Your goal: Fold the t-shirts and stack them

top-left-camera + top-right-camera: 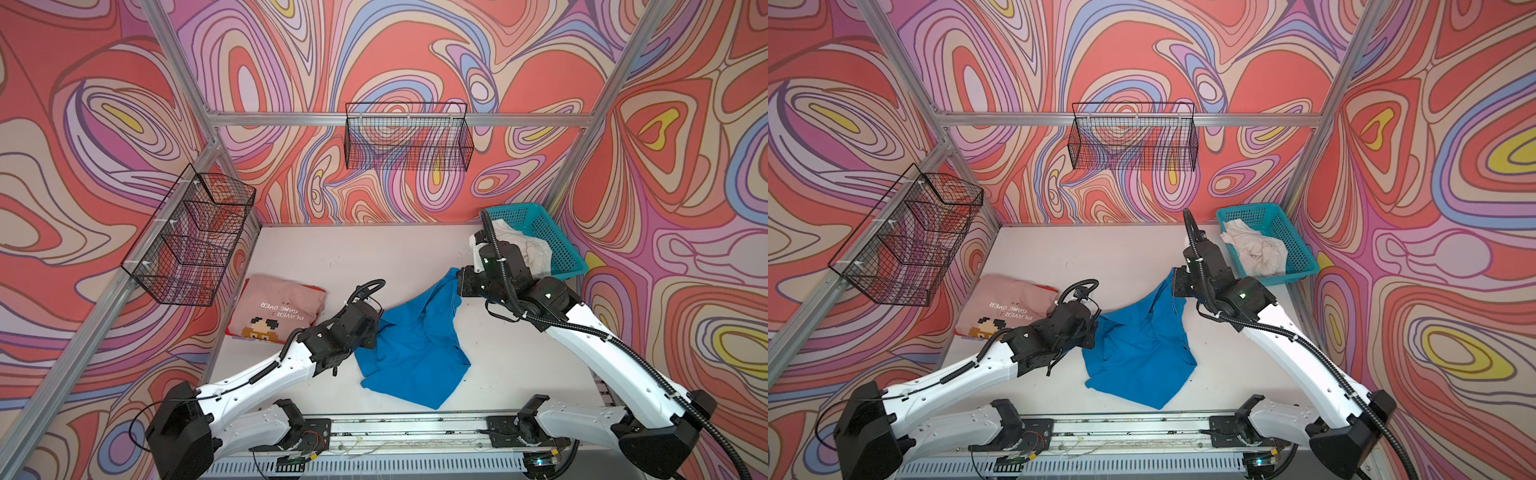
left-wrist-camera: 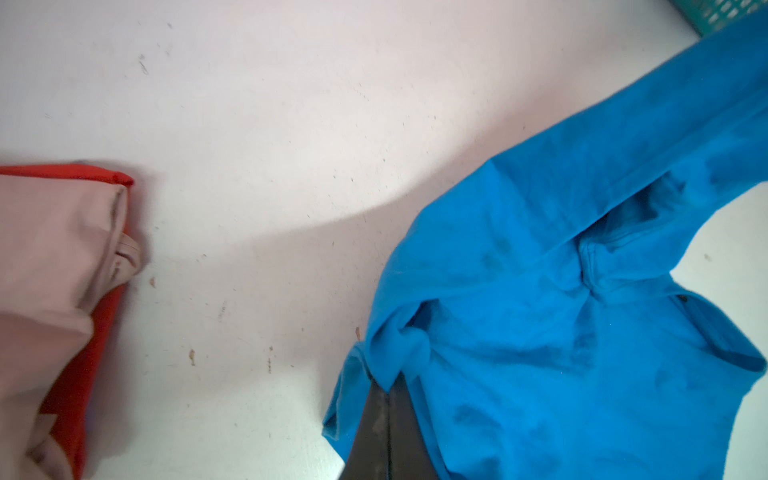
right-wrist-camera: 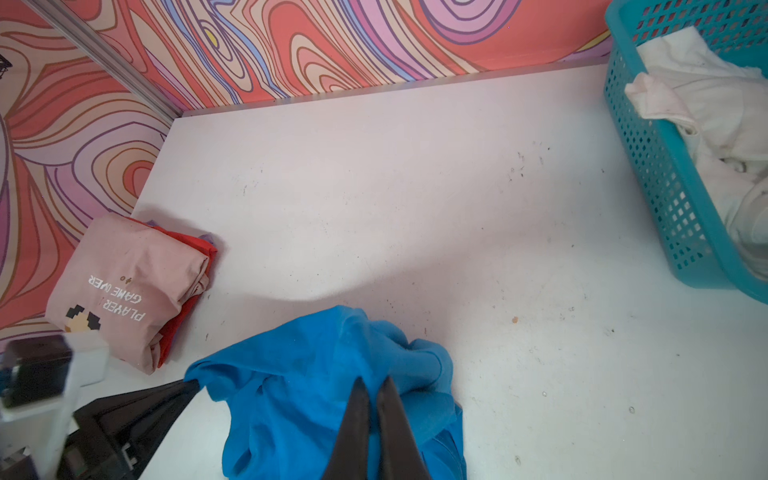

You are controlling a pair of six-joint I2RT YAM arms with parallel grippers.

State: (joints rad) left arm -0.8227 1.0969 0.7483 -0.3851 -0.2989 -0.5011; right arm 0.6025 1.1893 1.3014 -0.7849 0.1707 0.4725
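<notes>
Arms, two, reach inward over the table (image 1: 374, 257); left gripper (image 2: 390, 384) low and right gripper (image 3: 374, 386) higher, each clenched on the blue t-shirt (image 1: 415, 345) at mid-table. T-shirts, three: blue; pink t-shirt (image 1: 278, 307) folded at the left edge; off-white t-shirt (image 1: 1254, 249) in the one teal basket (image 1: 1302, 249), back right corner.

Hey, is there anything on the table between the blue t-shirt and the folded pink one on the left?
Nothing visible. The left wrist view shows bare table between the blue t-shirt and the pink t-shirt; only the left gripper, shut on the blue cloth, sits on that side.
</notes>
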